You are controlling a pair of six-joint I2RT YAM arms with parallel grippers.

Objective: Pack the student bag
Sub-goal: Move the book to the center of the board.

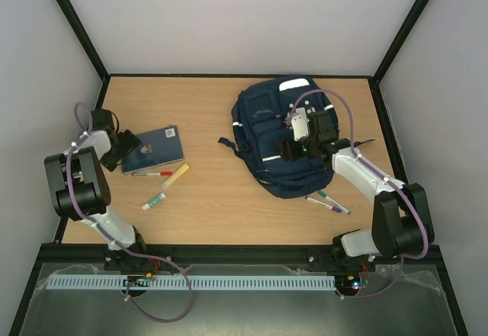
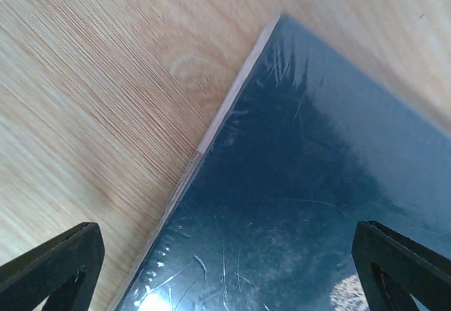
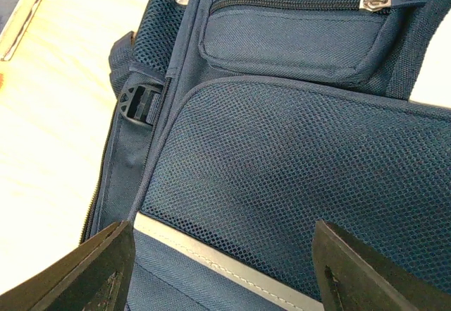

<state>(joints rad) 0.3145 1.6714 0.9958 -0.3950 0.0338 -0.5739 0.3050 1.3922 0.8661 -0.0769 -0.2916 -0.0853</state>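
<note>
Jaws wide, the left gripper (image 2: 225,276) straddles the notebook (image 2: 310,184) corner below, probably to lift it; the right gripper (image 3: 222,269) hovers half-open, empty, above the student bag (image 3: 296,163).

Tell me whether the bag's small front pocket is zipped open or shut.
Shut: the zipper on the student bag runs closed to its pull.

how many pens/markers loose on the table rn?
5. Three near the notebook: red pen, yellow marker, green-capped marker. Two by the backpack: purple pen, green pen. Others may be hidden.
</note>
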